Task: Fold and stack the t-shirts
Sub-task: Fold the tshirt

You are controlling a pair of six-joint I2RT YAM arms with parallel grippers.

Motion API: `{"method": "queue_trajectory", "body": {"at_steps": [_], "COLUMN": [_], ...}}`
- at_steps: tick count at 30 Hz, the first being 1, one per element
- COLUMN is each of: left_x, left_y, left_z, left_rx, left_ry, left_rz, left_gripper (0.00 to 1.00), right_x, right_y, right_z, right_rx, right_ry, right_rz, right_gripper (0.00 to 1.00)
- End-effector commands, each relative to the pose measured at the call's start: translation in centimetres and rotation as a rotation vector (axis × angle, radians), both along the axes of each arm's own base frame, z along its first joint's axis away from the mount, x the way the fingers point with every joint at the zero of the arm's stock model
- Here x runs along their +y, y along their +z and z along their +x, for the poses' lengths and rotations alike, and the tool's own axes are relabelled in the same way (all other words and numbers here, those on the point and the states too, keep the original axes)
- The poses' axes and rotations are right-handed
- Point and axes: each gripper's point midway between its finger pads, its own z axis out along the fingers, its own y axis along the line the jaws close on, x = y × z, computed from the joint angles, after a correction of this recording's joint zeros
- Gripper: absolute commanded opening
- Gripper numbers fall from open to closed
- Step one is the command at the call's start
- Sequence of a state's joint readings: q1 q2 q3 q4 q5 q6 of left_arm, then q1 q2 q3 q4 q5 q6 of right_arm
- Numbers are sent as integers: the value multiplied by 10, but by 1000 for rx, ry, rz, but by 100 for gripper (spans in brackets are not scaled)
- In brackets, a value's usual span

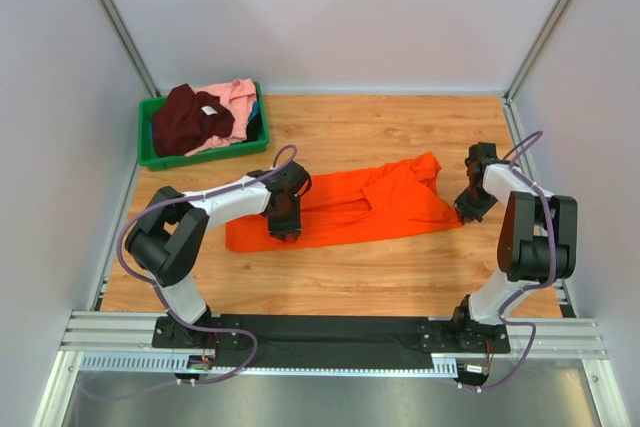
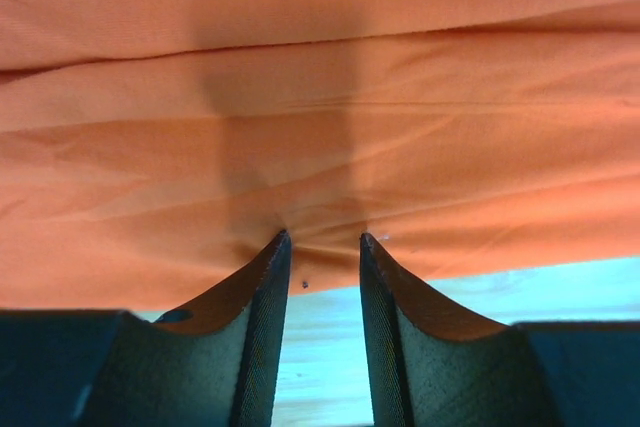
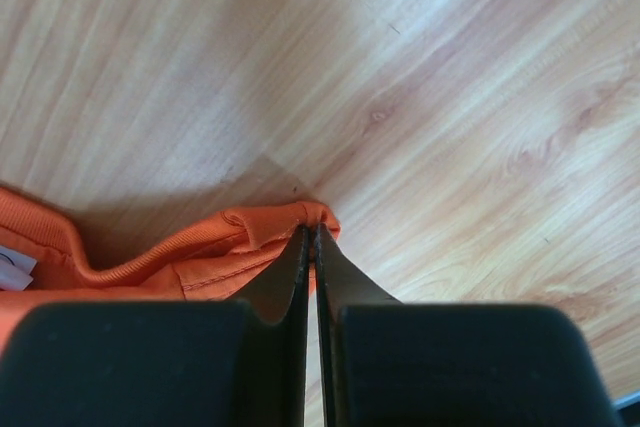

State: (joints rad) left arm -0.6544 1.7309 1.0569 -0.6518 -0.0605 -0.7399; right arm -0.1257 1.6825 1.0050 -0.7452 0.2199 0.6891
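Observation:
The bright orange t-shirt point(image 1: 350, 209) lies partly folded and rumpled across the middle of the table. My left gripper point(image 1: 285, 225) is open; its fingertips point(image 2: 283, 242) press down on the shirt point(image 2: 320, 97) just inside its near edge. My right gripper point(image 1: 466, 209) is at the shirt's right end, shut on a ribbed orange edge point(image 3: 200, 247) resting on the wood. The dark maroon t-shirt point(image 1: 190, 119) with a white label and the light pink t-shirt point(image 1: 238, 97) lie crumpled in the bin.
The green plastic bin point(image 1: 147, 147) stands at the back left corner. Grey walls enclose the wooden table point(image 1: 380, 132) on three sides. The arms' metal base rail point(image 1: 330, 332) runs along the near edge.

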Motion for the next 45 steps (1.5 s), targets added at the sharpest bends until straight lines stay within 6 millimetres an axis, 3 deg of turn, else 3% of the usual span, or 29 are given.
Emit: {"method": "queue_trajectory", "body": {"at_steps": [1, 4, 8, 14, 18, 21, 22, 24, 25, 27, 29, 31, 35, 36, 41, 42, 45], "left_x": [-8, -12, -17, -10, 1, 7, 11, 17, 17, 5, -15, -34, -52, -53, -57, -59, -58], "left_y": [6, 27, 48, 71, 85, 92, 93, 92, 92, 88, 86, 87, 84, 83, 69, 66, 57], "left_z": [-18, -15, -15, -6, 1, 7, 9, 10, 9, 6, -2, -11, -13, -13, -16, -19, -24], "left_rx": [61, 51, 43, -30, -78, -114, -118, -120, -122, -125, -121, -113, -108, -101, -80, -72, -63], "left_ry": [-5, -17, -36, -57, -73, -87, -90, -94, -110, -163, -223, -288, -341, -342, -348, -358, -355], "left_rz": [-79, -93, -133, -107, -53, -23, -12, 7, -3, -71, -188, -273, -275, -271, -274, -278, -270], "left_gripper": [42, 43, 43, 45, 45, 45, 46, 48, 48, 47, 47, 47, 45, 45, 44, 44, 44], "right_x": [-11, -14, -21, -30, -38, -40, -44, -51, -56, -58, -64, -52, -34, -30, -6, 1, 27], "right_y": [0, 4, 15, 5, 17, 11, 10, 15, 15, 17, 30, 46, 84, 99, 125, 121, 117], "right_z": [25, 29, 52, 85, 132, 162, 182, 204, 229, 252, 282, 295, 293, 281, 234, 214, 183], "right_rx": [-69, -78, -101, -90, -184, -215, -234, -251, -278, -312, -364, -422, -509, -521, -509, -480, -462], "right_ry": [38, 78, 127, 159, 197, 244, 255, 281, 292, 323, 336, 371, 362, 358, 293, 280, 262], "right_rz": [-49, -62, -82, -79, -66, -43, -51, -59, -60, -24, -20, 47, 121, 128, 210, 228, 313], "right_gripper": [0, 0, 0, 0, 1, 1, 1, 1, 2, 4, 5, 14, 39, 45, 56, 56, 57]}}
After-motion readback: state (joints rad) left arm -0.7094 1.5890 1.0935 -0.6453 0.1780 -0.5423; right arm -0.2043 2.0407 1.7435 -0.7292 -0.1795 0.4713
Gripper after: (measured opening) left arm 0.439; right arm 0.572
